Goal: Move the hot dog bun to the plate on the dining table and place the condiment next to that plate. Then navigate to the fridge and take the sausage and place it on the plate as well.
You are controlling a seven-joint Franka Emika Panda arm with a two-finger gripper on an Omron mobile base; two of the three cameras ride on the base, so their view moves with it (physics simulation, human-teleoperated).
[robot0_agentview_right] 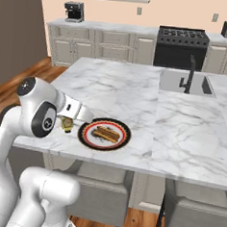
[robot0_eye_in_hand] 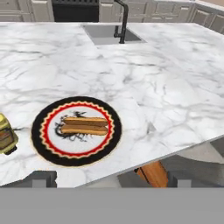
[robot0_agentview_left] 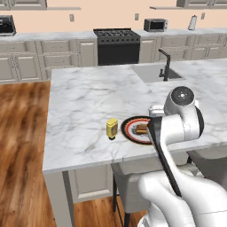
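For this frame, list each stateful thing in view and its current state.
hot dog bun: lying on the plate.
condiment: upright on the dining table, beside the plate.
gripper: open, holding nothing.
faucet: no water seen running.

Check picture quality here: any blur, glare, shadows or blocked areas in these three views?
Left base view: sharp, flat lighting; the arm hides part of the plate. Right base view: even light, no glare; the arm partly covers the condiment. Hand view: crisp, the scribbly dark marks around the hot dog bun are the plate's printed design; the dining table shows no glare.
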